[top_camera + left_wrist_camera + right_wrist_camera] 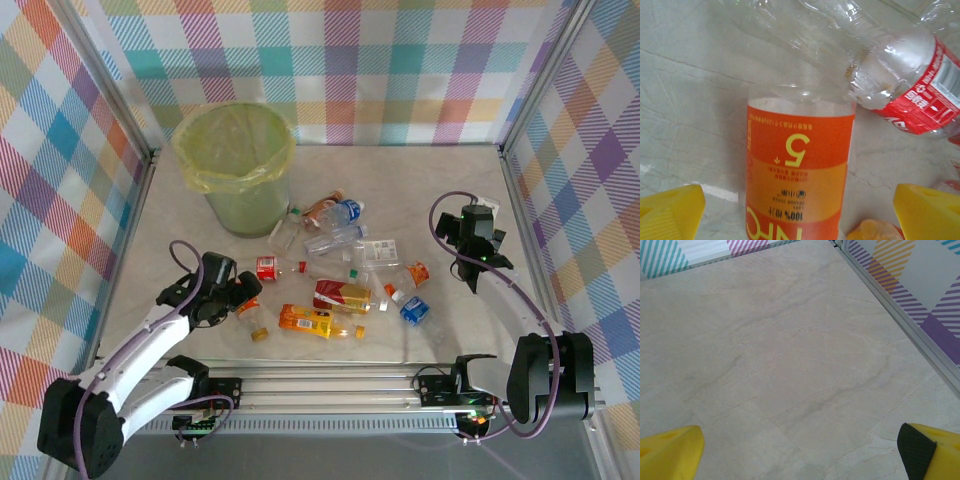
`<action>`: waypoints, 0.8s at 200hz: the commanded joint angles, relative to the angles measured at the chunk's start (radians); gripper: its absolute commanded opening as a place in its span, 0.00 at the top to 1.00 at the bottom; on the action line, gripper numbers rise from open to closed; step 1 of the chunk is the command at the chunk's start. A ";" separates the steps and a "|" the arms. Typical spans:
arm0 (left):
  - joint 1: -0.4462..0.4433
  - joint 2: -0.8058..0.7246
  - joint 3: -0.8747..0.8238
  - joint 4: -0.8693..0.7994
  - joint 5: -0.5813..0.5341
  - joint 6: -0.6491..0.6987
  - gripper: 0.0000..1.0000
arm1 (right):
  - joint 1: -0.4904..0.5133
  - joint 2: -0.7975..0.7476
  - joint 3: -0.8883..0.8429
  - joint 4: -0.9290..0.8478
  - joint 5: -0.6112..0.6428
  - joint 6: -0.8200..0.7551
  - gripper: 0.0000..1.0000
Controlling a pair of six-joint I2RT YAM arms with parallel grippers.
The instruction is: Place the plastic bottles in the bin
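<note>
Left wrist view: the left gripper (800, 212) has its yellow fingers (670, 212) wide open, one on each side of a clear plastic bottle with an orange label (800, 170). They do not touch it. This bottle lies on the pale marble bench (160, 230), on the near side of the round pale-green bin with a yellow-green bag (240, 210) and well apart from it. The other small plastic bottles (345, 262) lie in a loose heap to the right of this bottle and the bin.

The bottle looks smooth and round, so it may roll or pop out when the fingers squeeze. A clear bottle with a red label (915, 95) sits right at its far end and could get bumped or dragged along. The bin is tall, so a bottle carried low might hit the rim or pull on the bag.

The right gripper (476, 262), far to the right of the bin, is open too and holds nothing; it hangs over bare bench.

The orange bottle's near end is cut off in the left wrist view, but its cap can be seen in the top view. The red-label bottle rests just beside it, not on it. The inside of the bin is hard to make out.
</note>
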 commanded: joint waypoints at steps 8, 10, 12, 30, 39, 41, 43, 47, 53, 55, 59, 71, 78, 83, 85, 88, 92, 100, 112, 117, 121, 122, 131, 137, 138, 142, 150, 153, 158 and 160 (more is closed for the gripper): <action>-0.013 0.045 -0.020 0.048 -0.041 0.011 0.07 | 0.005 -0.012 -0.006 0.025 -0.004 0.010 0.00; -0.013 0.048 -0.021 0.050 -0.043 0.011 0.07 | 0.005 -0.011 -0.005 0.025 -0.003 0.010 0.00; -0.013 0.050 -0.021 0.051 -0.044 0.011 0.07 | 0.006 -0.011 -0.006 0.026 -0.004 0.010 0.00; -0.014 0.075 -0.033 0.081 -0.048 0.010 0.10 | 0.005 -0.006 -0.003 0.024 -0.005 0.008 0.00; -0.015 0.087 -0.039 0.095 -0.051 0.008 0.12 | 0.005 -0.004 -0.003 0.025 -0.007 0.008 0.00; -0.015 0.091 -0.040 0.097 -0.050 0.008 0.12 | 0.006 -0.004 -0.002 0.025 -0.008 0.008 0.00; -0.015 0.094 -0.040 0.100 -0.050 0.008 0.12 | 0.006 -0.004 -0.003 0.025 -0.008 0.007 0.00; -0.015 0.101 -0.041 0.103 -0.051 0.008 0.13 | 0.006 -0.004 -0.002 0.025 -0.008 0.007 0.00; -0.013 0.110 -0.043 0.109 -0.053 0.009 0.13 | 0.006 -0.004 -0.003 0.025 -0.009 0.008 0.00; -0.014 0.113 -0.043 0.109 -0.054 0.009 0.13 | 0.006 -0.004 -0.003 0.025 -0.010 0.008 0.00; -0.014 0.120 -0.045 0.113 -0.058 0.007 0.14 | 0.006 -0.003 -0.002 0.026 -0.011 0.007 0.00; -0.015 0.136 -0.049 0.125 -0.067 0.005 0.15 | 0.006 -0.004 -0.003 0.026 -0.015 0.006 0.00; -0.015 0.145 -0.053 0.134 -0.073 0.004 0.16 | 0.006 -0.004 -0.003 0.026 -0.016 0.006 0.00; -0.015 0.153 -0.053 0.138 -0.075 0.001 0.18 | 0.005 -0.004 -0.003 0.026 -0.017 0.005 0.00; -0.015 0.156 -0.054 0.141 -0.076 0.001 0.18 | 0.005 -0.004 -0.003 0.027 -0.017 0.005 0.00; -0.015 0.161 -0.054 0.144 -0.077 0.001 0.18 | 0.006 -0.004 -0.003 0.026 -0.018 0.005 0.00; -0.015 0.168 -0.054 0.148 -0.079 0.000 0.19 | 0.006 -0.004 -0.002 0.026 -0.019 0.005 0.00; -0.015 0.182 -0.054 0.153 -0.082 -0.001 0.21 | 0.006 -0.002 -0.003 0.026 -0.019 0.005 0.00; -0.015 0.201 -0.054 0.155 -0.090 -0.007 0.25 | 0.006 -0.003 -0.002 0.027 -0.019 0.003 0.00; -0.015 0.208 -0.055 0.155 -0.093 -0.011 0.27 | 0.006 -0.003 -0.002 0.026 -0.017 0.003 0.00; -0.015 0.212 -0.056 0.155 -0.096 -0.013 0.29 | 0.005 -0.003 -0.003 0.027 -0.017 0.003 0.00; -0.015 0.213 -0.056 0.155 -0.096 -0.014 0.30 | 0.005 -0.003 -0.003 0.026 -0.017 0.003 0.00; -0.015 0.218 -0.058 0.153 -0.099 -0.018 0.34 | 0.005 -0.002 -0.003 0.026 -0.016 0.003 0.00; -0.015 0.216 -0.058 0.150 -0.104 -0.018 0.36 | 0.006 -0.002 -0.003 0.026 -0.016 0.003 0.00; -0.015 0.216 -0.058 0.148 -0.104 -0.018 0.37 | 0.005 -0.001 -0.003 0.027 -0.016 0.003 0.00; -0.015 0.213 -0.056 0.144 -0.105 -0.019 0.38 | 0.006 -0.001 -0.002 0.026 -0.016 0.003 0.00; -0.015 0.204 -0.053 0.130 -0.111 -0.020 0.41 | 0.006 0.000 -0.002 0.027 -0.016 0.004 0.00; -0.015 0.199 -0.052 0.124 -0.113 -0.020 0.42 | 0.005 0.000 -0.003 0.029 -0.016 0.003 0.00; -0.014 0.188 -0.048 0.113 -0.118 -0.019 0.44 | 0.005 0.002 -0.001 0.027 -0.016 0.003 0.00; -0.014 0.184 -0.046 0.106 -0.121 -0.019 0.45 | 0.006 0.002 -0.001 0.028 -0.016 0.004 0.00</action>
